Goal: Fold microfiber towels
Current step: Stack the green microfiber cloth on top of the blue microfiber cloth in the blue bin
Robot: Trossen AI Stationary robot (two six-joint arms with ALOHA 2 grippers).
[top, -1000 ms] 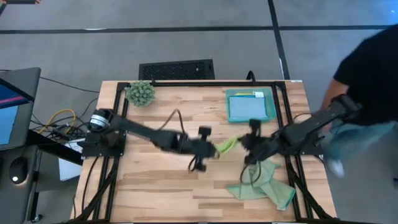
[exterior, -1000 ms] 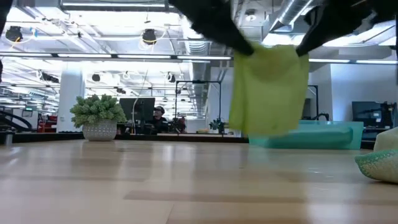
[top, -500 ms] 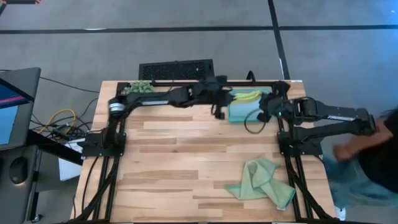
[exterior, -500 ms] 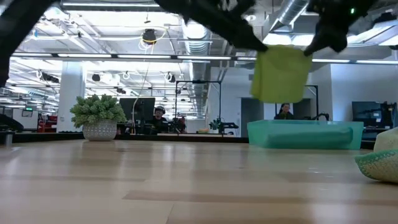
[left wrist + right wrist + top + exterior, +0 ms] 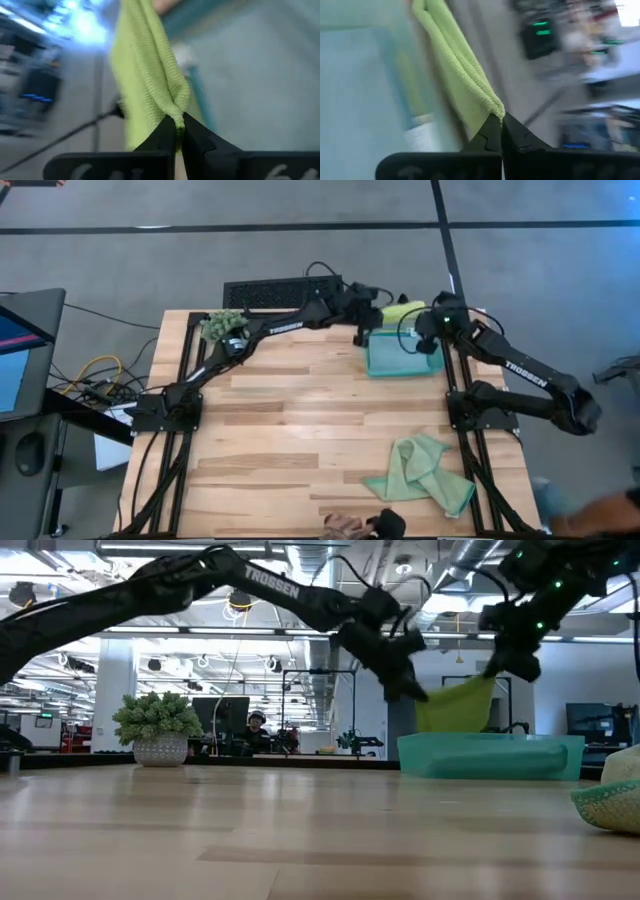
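Lime green towel (image 5: pixel 402 311) folded, slung between both claws over the far edge of the teal tray (image 5: pixel 403 360); left claw (image 5: pixel 179 131) and right claw (image 5: pixel 501 125) each clenched on a corner. Tray holds a light blue towel (image 5: pixel 400 352). Pale sage towel (image 5: pixel 424 472) lies crumpled on the worktop (image 5: pixel 280 420), near right.

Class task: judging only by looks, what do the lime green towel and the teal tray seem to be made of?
Lime green towel: soft knitted microfibre, probably; fine looped ribbing shows, and it drapes limply. Teal tray: rigid plastic, apparently; smooth, slightly translucent straight walls that hold their shape.
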